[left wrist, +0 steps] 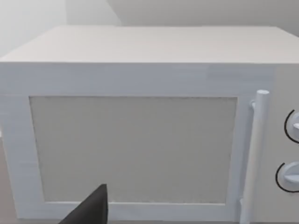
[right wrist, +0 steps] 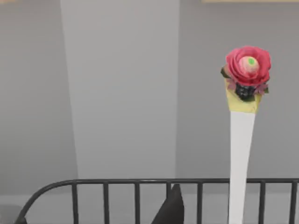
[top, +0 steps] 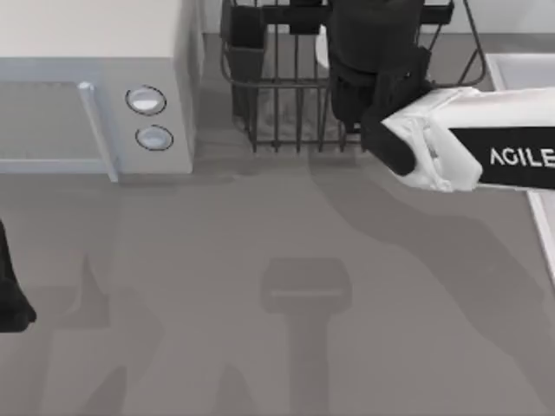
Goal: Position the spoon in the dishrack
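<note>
The dishrack [top: 277,113] is a dark wire basket at the table's back middle, with a dark rectangular cup [top: 244,35] at its back left corner. My right gripper [top: 364,52] hangs over the rack's right half, its white forearm reaching in from the right. In the right wrist view the spoon [right wrist: 241,154] stands upright, a slim white handle topped by a red rose ornament, crossing in front of the rack's rim [right wrist: 121,183]. A pale sliver of the spoon [top: 323,45] shows beside the gripper in the top view. My left gripper [top: 9,299] is parked at the left edge.
A white box with two round knobs [top: 147,117] and a bar handle stands at the back left, facing the left wrist camera [left wrist: 135,144]. A white object [top: 525,74] sits at the far right edge. Grey table [top: 286,329] stretches in front.
</note>
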Motion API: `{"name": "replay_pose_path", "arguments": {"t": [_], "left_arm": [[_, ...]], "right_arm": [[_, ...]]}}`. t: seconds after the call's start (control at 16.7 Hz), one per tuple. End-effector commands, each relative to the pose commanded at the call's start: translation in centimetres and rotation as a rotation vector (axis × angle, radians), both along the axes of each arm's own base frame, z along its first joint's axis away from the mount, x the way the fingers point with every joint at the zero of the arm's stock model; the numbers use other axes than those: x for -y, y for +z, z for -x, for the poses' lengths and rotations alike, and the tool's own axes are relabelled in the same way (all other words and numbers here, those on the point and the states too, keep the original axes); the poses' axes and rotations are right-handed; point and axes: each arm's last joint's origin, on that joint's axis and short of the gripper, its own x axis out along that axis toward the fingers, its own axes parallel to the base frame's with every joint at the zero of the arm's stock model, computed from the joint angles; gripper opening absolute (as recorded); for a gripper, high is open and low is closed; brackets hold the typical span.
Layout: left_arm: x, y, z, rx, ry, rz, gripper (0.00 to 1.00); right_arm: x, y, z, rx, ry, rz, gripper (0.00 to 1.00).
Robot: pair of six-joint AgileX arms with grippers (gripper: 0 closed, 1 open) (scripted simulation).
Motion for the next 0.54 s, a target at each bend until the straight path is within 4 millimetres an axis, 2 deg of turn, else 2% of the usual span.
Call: {"name": "replay_pose_path", "arguments": {"t": [0.18,0.54], "left_arm": [[0.00,0.00,0.00,0.000,0.000,0.000,1.00],[0.00,0.00,0.00,0.000,0.000,0.000,1.00]], "right_arm": [[0.00,0.00,0.00,0.000,0.000,0.000,0.98],[0.00,0.00,0.00,0.000,0.000,0.000,1.00]]}}
